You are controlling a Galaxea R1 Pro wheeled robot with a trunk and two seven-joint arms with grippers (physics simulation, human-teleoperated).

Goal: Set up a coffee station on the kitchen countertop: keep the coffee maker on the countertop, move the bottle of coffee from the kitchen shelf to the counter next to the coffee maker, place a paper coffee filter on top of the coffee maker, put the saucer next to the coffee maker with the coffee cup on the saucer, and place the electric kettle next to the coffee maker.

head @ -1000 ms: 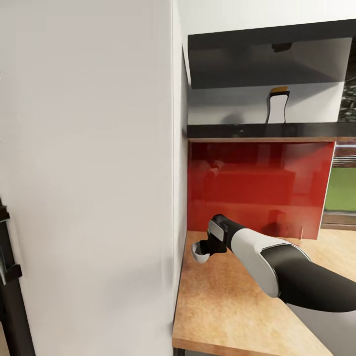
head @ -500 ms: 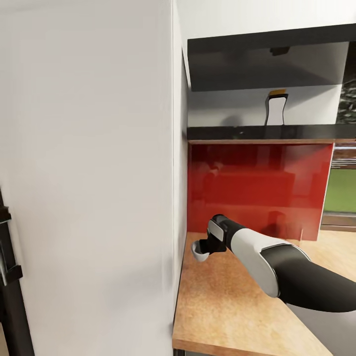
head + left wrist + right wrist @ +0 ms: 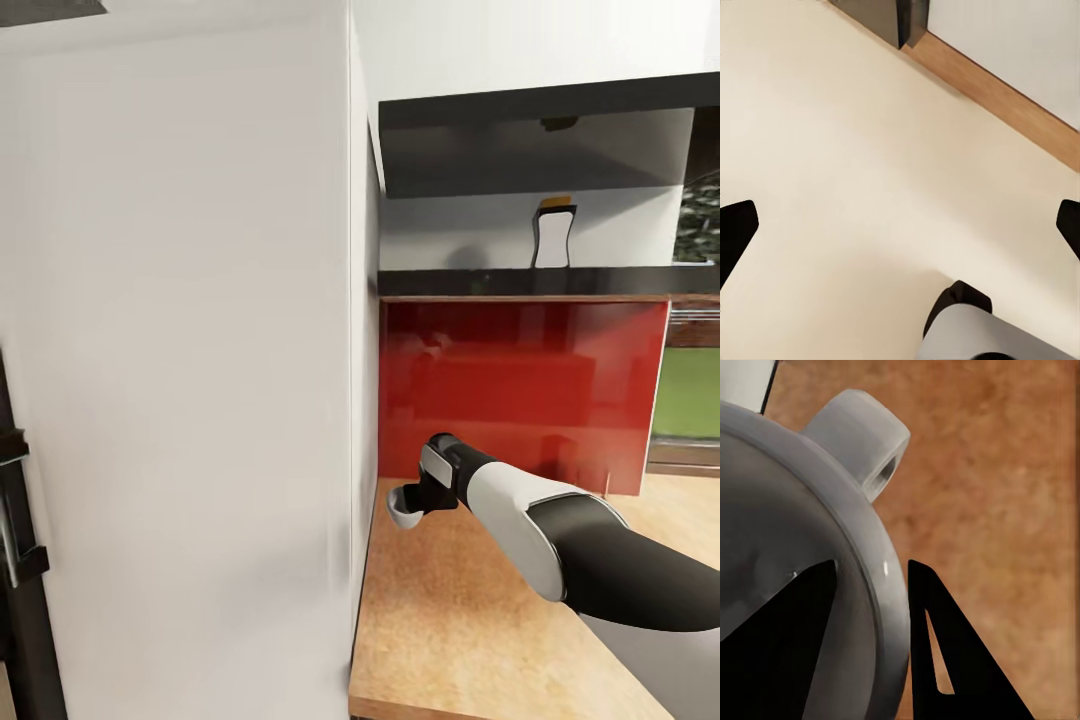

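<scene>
Your right gripper (image 3: 410,505) sits centre frame in the head view, over the wooden countertop (image 3: 450,620), its fingers pinching the rim of the white coffee cup (image 3: 402,512). In the right wrist view one dark finger (image 3: 945,660) lies outside the cup wall (image 3: 810,532), the other inside; the cup's handle (image 3: 862,442) sticks out. Your left gripper's fingertips (image 3: 735,232) stand spread wide above pale floor (image 3: 855,165). The bottle of coffee (image 3: 555,232) stands on the dark shelf (image 3: 540,281), upper right, above the red backsplash (image 3: 520,390). A white cabinet side (image 3: 180,380) fills the left.

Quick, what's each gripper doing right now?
Left gripper: open, holding nothing.
Right gripper: closed on the coffee cup's rim, above the wooden countertop.
</scene>
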